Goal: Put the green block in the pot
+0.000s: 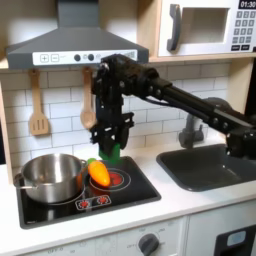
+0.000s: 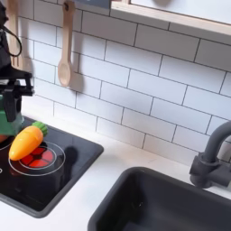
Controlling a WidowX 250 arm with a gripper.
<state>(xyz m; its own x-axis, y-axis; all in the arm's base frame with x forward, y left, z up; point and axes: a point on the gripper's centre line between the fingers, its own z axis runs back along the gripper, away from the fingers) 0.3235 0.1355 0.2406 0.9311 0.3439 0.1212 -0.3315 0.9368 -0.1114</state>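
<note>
The green block [image 1: 112,154] is held in my gripper above the black stovetop [image 1: 125,195], just right of the pot [image 1: 48,176], a shiny steel vessel with side handles on the left burner. My gripper [image 1: 113,143] points straight down over the block, with one finger on each side of its top. The fingers are closed on the block, so the gripper is holding it. In the second exterior view the gripper [image 2: 11,101] is at the left edge with the green block [image 2: 8,122] under it.
An orange toy carrot [image 1: 99,173] lies on the stove between the pot and the block, and it appears again as the carrot [image 2: 25,142]. Wooden utensils [image 1: 38,105] hang on the tiled wall. The dark sink [image 1: 210,166] and faucet [image 2: 212,153] are on the right.
</note>
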